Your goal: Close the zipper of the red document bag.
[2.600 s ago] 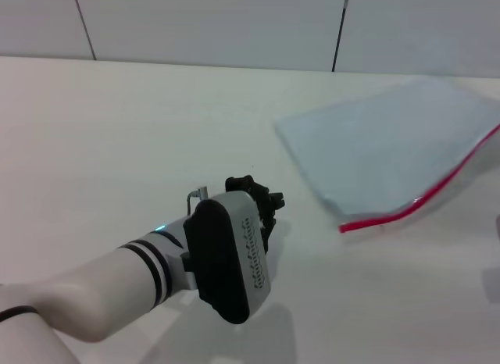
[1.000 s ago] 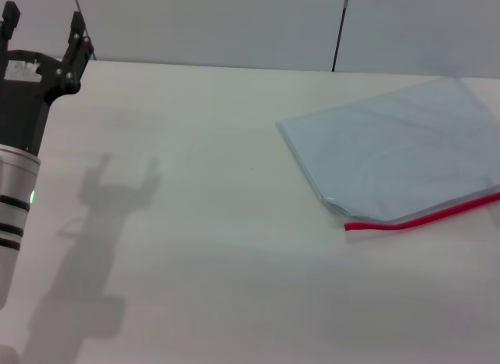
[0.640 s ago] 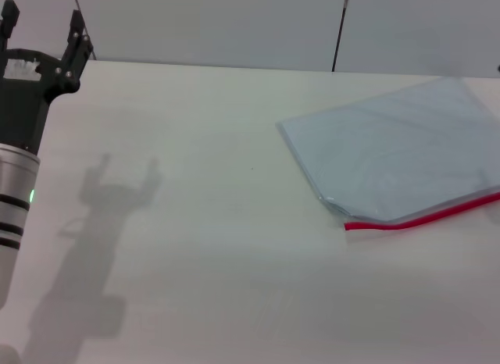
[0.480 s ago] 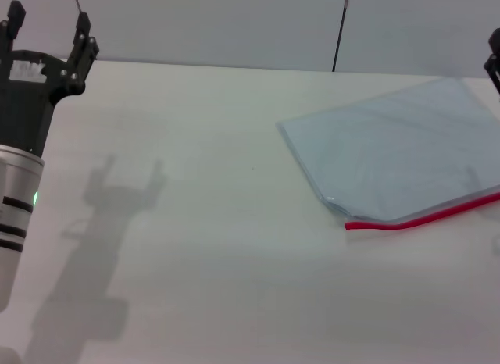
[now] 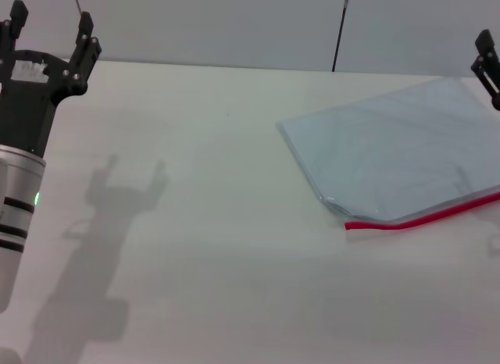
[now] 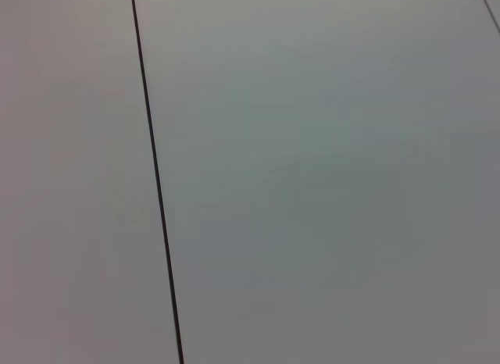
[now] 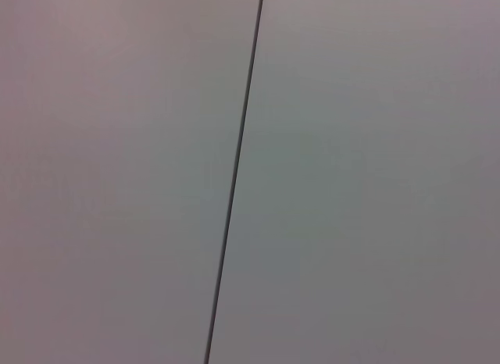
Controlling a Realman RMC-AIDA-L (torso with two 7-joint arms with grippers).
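Note:
The red document bag point(image 5: 394, 149), a flat translucent pale blue-grey pouch, lies on the white table at the right in the head view. Its zipper point(image 5: 422, 217), a thin bright red strip, runs along the near edge and leaves the picture at the right. My left gripper point(image 5: 51, 24) is raised at the far left, pointing up, open and holding nothing, far from the bag. At the right edge, only part of my right gripper point(image 5: 487, 67) shows, above the bag's far corner. Both wrist views show nothing but wall.
The white table point(image 5: 219, 239) stretches wide between my left arm and the bag. Behind it stands a pale panelled wall with a dark seam point(image 5: 340, 28). My left arm's shadow point(image 5: 109, 215) falls on the table at the left.
My left arm rose from low over the table's middle to the far left and now holds still. The bag lies a little differently than 2.6 s ago. My right gripper came in at the right edge.

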